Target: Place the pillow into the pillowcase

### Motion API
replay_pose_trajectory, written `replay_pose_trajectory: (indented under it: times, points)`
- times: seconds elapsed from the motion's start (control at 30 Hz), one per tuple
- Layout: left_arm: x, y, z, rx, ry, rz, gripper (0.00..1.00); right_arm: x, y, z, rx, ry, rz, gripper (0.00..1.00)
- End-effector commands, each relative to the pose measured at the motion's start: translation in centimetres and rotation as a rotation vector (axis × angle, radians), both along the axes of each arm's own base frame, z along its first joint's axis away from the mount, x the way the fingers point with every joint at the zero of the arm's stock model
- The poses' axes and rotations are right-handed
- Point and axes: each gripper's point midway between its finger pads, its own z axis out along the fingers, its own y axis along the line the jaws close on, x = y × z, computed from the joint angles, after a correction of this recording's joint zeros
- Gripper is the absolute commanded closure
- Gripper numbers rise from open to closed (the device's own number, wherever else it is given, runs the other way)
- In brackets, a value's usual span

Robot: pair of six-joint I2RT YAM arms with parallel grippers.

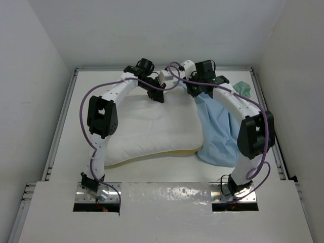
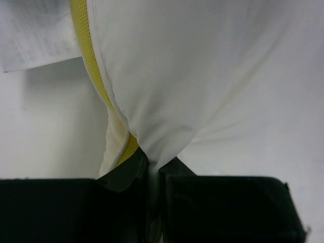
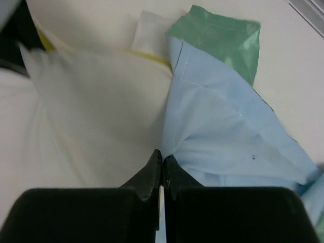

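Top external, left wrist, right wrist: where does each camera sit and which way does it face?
Top external: above, behind the bases, looking down on the table; left arm and right arm show whole, converging at the far edge of the pillow.
Left wrist: looking along the left fingers, shut on the pillow by its yellow piping.
Right wrist: looking along the right fingers, shut where pillow meets pillowcase.
Shared: both wrist views show the pillow and piping.
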Motion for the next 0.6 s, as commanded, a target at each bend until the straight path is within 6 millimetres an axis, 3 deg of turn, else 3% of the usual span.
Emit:
replay_pose_trajectory:
  times: [0.0,0.07,0.1,0.13,0.17,0.23,0.27,0.33,0.37,0.4,0.43,0.47,0.5,0.53,0.57]
  points:
    - [5.1,3.7,5.9,-0.005,-0.233,0.144,1.00,-2.2,-0.8,1.7,-0.088,-0.022,0.115,1.00]
    - [5.8,4.4,5.5,0.020,-0.261,0.161,1.00,-1.9,-0.1,2.6,-0.059,-0.037,0.133,1.00]
    - [6.2,4.4,5.6,0.017,-0.280,0.161,1.00,-1.7,0.3,2.7,-0.040,-0.038,0.136,0.87]
    - [6.3,4.1,5.6,0.003,-0.278,0.163,1.00,-1.4,0.8,3.1,-0.017,-0.045,0.136,0.66]
    - [6.8,3.6,5.7,-0.024,-0.293,0.163,0.88,-0.7,1.3,4.3,0.021,-0.063,0.115,0.21]
    - [7.0,2.6,6.1,-0.081,-0.282,0.158,0.62,0.2,1.4,5.4,0.052,-0.079,0.060,0.01]
    - [7.3,2.3,6.2,-0.103,-0.287,0.156,0.39,1.2,0.4,6.0,0.071,-0.105,-0.048,0.01]
    - [7.4,1.8,6.7,-0.128,-0.293,0.143,0.29,1.4,-1.6,6.7,0.104,-0.122,-0.161,0.01]
    - [7.5,1.9,7.0,-0.129,-0.300,0.138,0.25,2.1,-3.9,6.9,0.189,-0.102,-0.304,0.01]
    - [7.5,2.0,7.4,-0.129,-0.310,0.133,0.24,1.9,-5.0,6.7,0.248,-0.071,-0.364,0.05]
    - [8.0,2.5,8.8,-0.130,-0.356,0.127,0.24,0.9,-6.0,5.5,0.335,0.006,-0.441,0.24]
    - [8.0,2.9,9.8,-0.134,-0.371,0.122,0.23,0.5,-7.7,4.6,0.375,0.044,-0.497,0.93]
    - [8.2,3.3,10.9,-0.142,-0.394,0.123,0.24,-0.1,-8.3,3.5,0.379,0.069,-0.544,1.00]
    - [8.4,3.8,13.7,-0.161,-0.461,0.115,0.29,-1.6,-8.6,0.7,0.356,0.130,-0.569,1.00]
    - [7.5,4.2,14.6,-0.165,-0.462,0.083,0.55,-2.2,-8.3,-0.4,0.356,0.154,-0.568,0.99]
